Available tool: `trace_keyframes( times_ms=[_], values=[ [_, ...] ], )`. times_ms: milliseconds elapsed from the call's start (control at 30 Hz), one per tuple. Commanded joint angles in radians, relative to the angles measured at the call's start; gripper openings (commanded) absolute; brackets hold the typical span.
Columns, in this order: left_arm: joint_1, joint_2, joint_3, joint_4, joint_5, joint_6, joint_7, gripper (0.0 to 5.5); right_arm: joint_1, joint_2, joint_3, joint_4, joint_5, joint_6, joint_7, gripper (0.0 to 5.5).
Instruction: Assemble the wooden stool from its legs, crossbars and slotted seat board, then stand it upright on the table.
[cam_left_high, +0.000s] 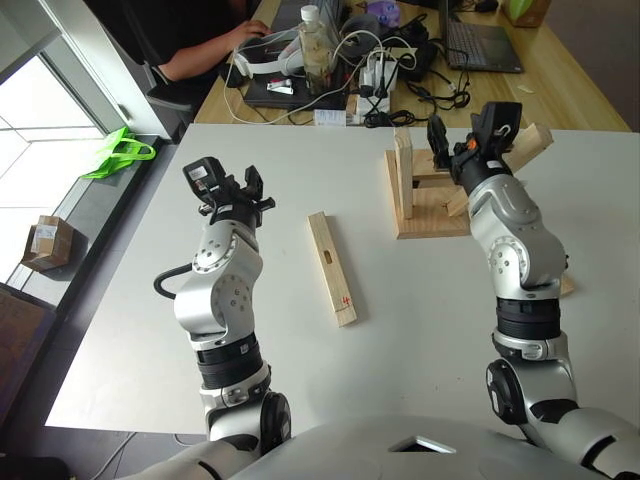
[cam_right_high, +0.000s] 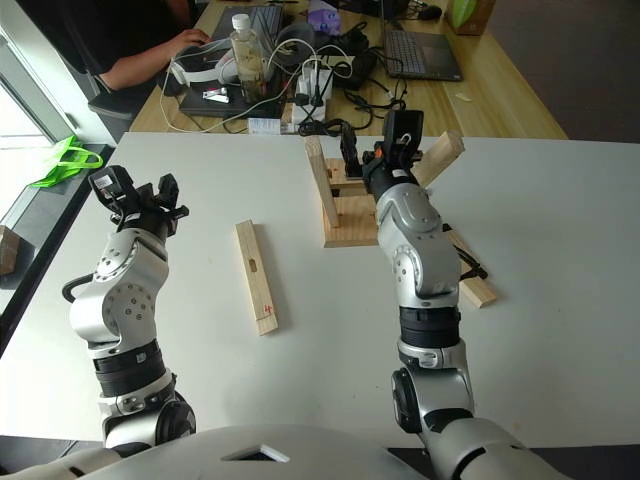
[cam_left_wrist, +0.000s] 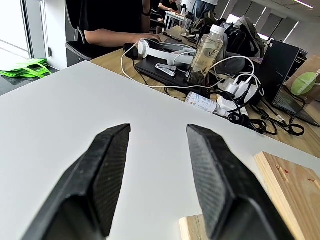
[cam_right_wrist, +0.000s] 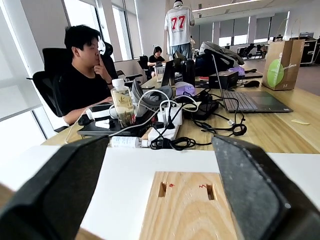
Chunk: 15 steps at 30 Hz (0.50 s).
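A partly built stool (cam_left_high: 428, 205) lies at the back right of the white table (cam_left_high: 150, 330): a flat seat board with one leg (cam_left_high: 403, 172) standing on it and another piece (cam_left_high: 532, 140) tilted behind. My right gripper (cam_left_high: 455, 142) hovers open just over this assembly. Between its fingers, the right wrist view shows the board's two slots (cam_right_wrist: 186, 190). A loose wooden bar (cam_left_high: 332, 267) with a slot lies mid-table. My left gripper (cam_left_high: 232, 190) is open and empty, raised to the left of that bar. Another wooden piece (cam_right_high: 470, 275) lies under the right arm.
Behind the white table stands a wooden desk (cam_left_high: 560, 90) with a bottle (cam_left_high: 313, 40), tangled cables (cam_left_high: 380, 60), headphones and a laptop (cam_left_high: 480, 42). A green bag (cam_left_high: 118, 153) lies on the window ledge past the table's left edge.
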<state>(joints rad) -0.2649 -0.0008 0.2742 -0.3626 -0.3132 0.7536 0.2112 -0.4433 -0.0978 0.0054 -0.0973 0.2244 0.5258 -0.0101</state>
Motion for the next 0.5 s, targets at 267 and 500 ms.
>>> trace_keyframes(
  times_ms=[267, 500],
  values=[
    [-0.020, 0.001, -0.004, 0.012, 0.006, -0.002, 0.000, 2.08, 0.097, -0.031, 0.044, 0.042, -0.023, 0.040, 0.109, 3.83],
    [-0.002, -0.003, 0.006, -0.007, 0.006, -0.005, 0.007, 2.08, 0.093, -0.050, -0.098, -0.210, 0.157, -0.090, 0.252, 3.83]
  ],
)
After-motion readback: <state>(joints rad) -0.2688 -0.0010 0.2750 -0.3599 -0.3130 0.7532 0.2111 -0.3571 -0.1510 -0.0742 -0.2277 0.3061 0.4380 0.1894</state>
